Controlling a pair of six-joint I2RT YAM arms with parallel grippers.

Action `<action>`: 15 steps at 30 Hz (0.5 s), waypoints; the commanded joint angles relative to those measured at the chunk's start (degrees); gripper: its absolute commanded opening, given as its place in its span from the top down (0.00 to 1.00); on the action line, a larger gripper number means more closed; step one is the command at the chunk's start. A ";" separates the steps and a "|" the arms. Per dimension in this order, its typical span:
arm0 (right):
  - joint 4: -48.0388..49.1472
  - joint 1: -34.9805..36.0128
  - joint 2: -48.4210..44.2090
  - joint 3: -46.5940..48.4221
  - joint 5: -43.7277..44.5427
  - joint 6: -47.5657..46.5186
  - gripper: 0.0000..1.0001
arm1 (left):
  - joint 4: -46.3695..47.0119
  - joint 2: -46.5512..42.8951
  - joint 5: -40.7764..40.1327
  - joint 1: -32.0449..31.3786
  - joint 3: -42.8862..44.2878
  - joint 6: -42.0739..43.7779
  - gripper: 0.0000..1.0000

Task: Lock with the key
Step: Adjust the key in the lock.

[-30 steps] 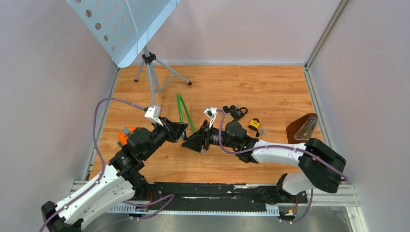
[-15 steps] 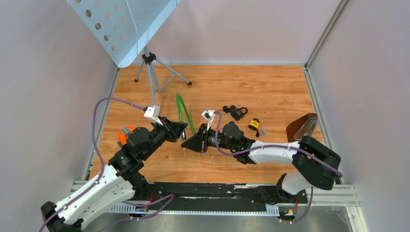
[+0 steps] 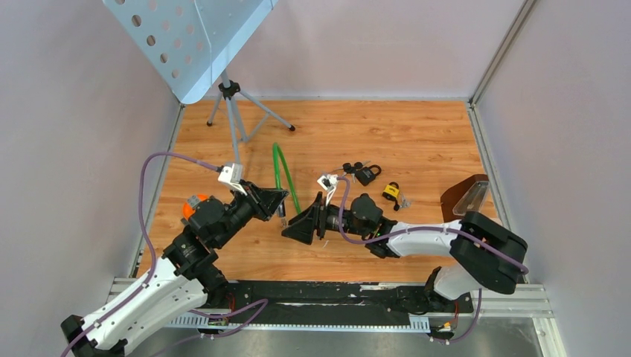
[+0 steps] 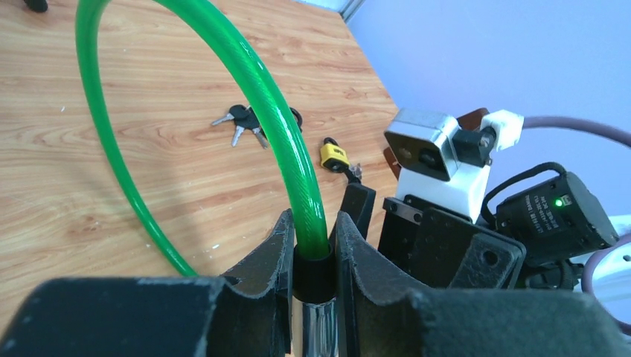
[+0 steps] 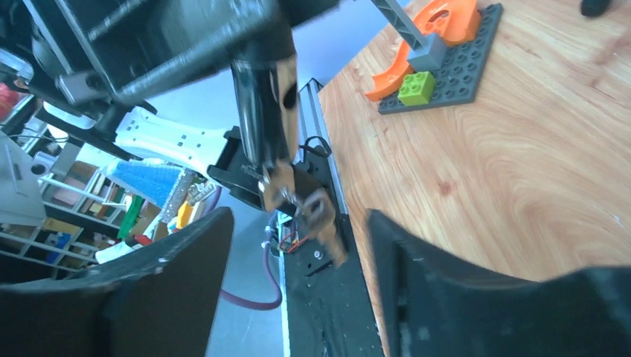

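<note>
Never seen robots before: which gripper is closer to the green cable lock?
Left. The left gripper is clamped on the green cable lock; the right gripper stands open just beside it, not gripping.

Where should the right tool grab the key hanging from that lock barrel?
Probably grip the key by its flat head, pinched across the broad faces, approaching end-on from beyond the barrel. The head juts free there, in the gap of the open right tool.

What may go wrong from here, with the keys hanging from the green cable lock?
1. The keys dangle tilted between the fingers of the open right gripper; closing may catch the wrong key or miss.
2. The left gripper pinches only the narrow collar of the cable lock, so twisting may turn the lock in its grip.
</note>
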 commanded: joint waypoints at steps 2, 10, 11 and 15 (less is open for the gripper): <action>0.73 0.20 -9.67 -5.79 4.51 -2.54 0.25 | 3.74 -1.58 1.41 0.15 2.21 3.18 1.00; -13.83 0.12 -24.80 -2.52 16.58 -0.16 0.21 | 3.39 -0.14 12.23 0.15 5.68 10.39 1.00; -16.91 0.13 -24.87 -0.11 18.14 0.20 0.20 | 3.23 0.21 14.71 0.15 6.59 11.68 1.00; -28.23 0.15 -21.76 9.55 23.44 0.62 0.20 | 2.61 1.27 22.00 0.15 9.07 14.54 1.00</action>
